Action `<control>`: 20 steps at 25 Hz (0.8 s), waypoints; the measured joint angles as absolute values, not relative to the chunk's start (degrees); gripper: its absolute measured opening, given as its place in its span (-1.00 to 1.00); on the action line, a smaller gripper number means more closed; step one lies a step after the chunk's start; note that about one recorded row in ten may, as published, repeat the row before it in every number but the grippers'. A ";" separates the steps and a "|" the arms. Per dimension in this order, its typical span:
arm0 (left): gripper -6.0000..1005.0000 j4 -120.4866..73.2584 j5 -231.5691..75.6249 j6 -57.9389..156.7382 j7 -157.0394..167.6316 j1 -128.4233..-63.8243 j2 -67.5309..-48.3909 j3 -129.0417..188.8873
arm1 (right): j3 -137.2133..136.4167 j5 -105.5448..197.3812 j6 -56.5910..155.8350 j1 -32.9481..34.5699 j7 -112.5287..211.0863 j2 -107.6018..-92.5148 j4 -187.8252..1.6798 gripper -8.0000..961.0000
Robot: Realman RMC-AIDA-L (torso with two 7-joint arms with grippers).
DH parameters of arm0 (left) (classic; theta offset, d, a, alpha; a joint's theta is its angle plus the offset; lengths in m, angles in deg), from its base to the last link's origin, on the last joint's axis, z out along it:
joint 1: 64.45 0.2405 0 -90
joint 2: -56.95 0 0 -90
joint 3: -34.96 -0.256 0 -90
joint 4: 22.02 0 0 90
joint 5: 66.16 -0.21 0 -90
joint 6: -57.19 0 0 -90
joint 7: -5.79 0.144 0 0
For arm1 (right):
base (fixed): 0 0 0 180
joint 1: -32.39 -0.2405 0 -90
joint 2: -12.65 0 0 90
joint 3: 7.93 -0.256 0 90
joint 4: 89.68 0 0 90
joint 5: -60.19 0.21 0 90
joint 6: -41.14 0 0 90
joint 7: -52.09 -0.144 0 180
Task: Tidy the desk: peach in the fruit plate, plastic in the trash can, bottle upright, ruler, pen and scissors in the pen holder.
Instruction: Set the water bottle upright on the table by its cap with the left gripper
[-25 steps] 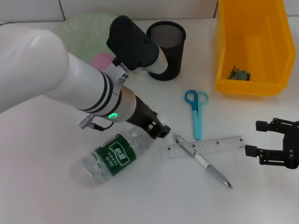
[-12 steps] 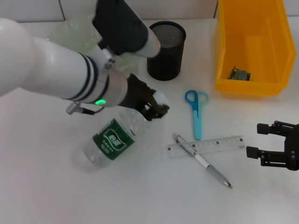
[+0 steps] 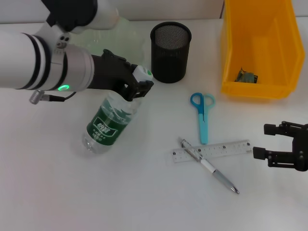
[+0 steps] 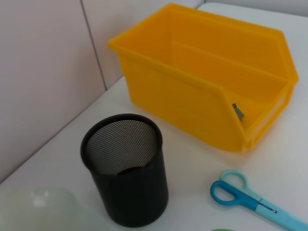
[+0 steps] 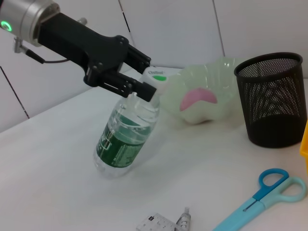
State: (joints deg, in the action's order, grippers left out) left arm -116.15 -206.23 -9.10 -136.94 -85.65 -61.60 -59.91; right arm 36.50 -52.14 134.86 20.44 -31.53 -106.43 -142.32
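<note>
Left gripper [image 3: 137,85] raised, clamped on the white-capped neck of clear ribbed plastic bottle [image 3: 108,122], tilted, base on table beside black mesh pen holder [image 3: 171,45]. Right gripper [image 3: 284,144] parked well apart from holder, fingers spread.

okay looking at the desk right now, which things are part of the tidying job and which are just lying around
Part of the job:
bottle, tilted, neck in the left gripper
scissors, ruler, pen
pen holder
fruit plate with the peach inside
yellow trash bin

Lying about:
nothing else on the table; the right gripper sits idle, open
</note>
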 joint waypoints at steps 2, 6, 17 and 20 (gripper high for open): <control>-0.11 -117.37 -206.11 -9.57 -136.45 -84.61 -61.62 -58.93 | 36.63 -52.14 134.91 20.29 -32.31 -106.43 -142.91 0.68; -0.11 -119.31 -203.12 -9.74 -133.81 -82.22 -61.65 -56.57 | 36.71 -52.14 134.93 20.20 -33.11 -106.43 -143.62 0.68; -0.11 -119.50 -197.49 -9.88 -127.96 -78.44 -61.61 -52.85 | 36.72 -53.49 135.01 18.49 -35.28 -106.43 -143.83 0.68; -0.11 -119.45 -197.31 -9.87 -127.30 -77.77 -61.61 -51.88 | 36.72 -53.64 135.01 18.12 -35.70 -106.43 -143.83 0.68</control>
